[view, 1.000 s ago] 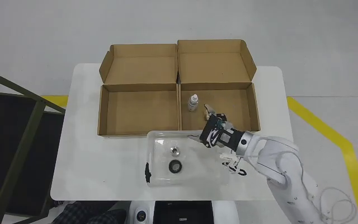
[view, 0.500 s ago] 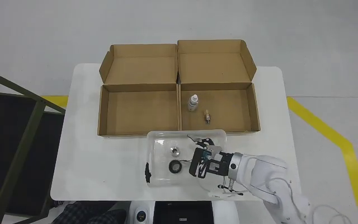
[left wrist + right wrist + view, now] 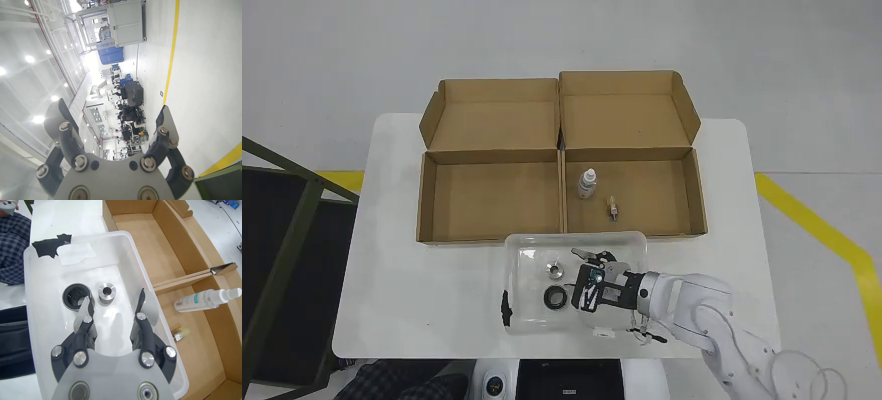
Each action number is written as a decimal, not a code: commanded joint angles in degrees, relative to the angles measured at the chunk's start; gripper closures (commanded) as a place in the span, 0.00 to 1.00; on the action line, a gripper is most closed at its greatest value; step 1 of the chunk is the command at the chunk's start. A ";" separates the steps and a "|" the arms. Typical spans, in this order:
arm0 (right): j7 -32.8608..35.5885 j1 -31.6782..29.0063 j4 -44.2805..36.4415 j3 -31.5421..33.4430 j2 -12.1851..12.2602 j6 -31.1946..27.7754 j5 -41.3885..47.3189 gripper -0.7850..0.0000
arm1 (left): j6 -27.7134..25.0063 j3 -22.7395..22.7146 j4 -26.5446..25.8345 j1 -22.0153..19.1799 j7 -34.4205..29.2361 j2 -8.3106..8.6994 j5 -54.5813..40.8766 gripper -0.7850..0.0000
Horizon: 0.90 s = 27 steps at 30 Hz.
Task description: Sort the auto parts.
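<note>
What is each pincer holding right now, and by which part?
Nothing. Right pincer hangs open over the clear bin, near the black bearing and steel bushing, gripping neither. Left pincer is open and empty.

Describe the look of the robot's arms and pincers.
The right pincer and left pincer match: two pale grey metal fingers with black toothed pads, black linkages with silver bolts, on a rounded grey plate. The right arm has smooth white shells, a silver wrist ring and thin black cables looping by the wrist.
</note>
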 commanded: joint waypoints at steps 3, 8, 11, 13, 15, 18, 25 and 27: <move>-0.25 1.47 2.25 -0.97 -0.21 0.51 0.21 0.48 | 0.00 0.00 0.00 0.00 0.00 0.00 0.00 0.00; 0.05 3.34 4.89 -2.43 -0.54 1.01 0.41 0.50 | 0.00 0.00 0.00 0.00 0.00 0.00 0.00 0.00; 0.40 4.68 6.16 -3.55 -0.77 0.82 0.61 0.50 | 0.00 0.00 0.00 0.00 0.00 0.00 0.00 0.00; 0.67 5.57 7.02 -4.38 -0.95 0.75 0.69 0.50 | 0.00 0.00 0.00 0.00 0.00 0.00 0.00 0.00; 0.85 6.44 7.91 -5.13 -1.13 0.70 0.83 0.50 | 0.00 0.00 0.00 0.00 0.00 0.00 0.00 0.00; 1.19 7.66 9.20 -6.25 -1.40 0.44 1.13 0.50 | 0.00 0.00 0.00 0.00 0.00 0.00 0.00 0.00; 1.73 9.99 11.91 -8.61 -2.01 0.33 1.84 0.51 | 0.00 0.00 0.00 0.00 0.00 0.00 0.00 0.00; 1.76 10.63 12.61 -9.31 -2.20 0.23 2.06 0.51 | 0.00 0.00 0.00 0.00 0.00 0.00 0.00 0.00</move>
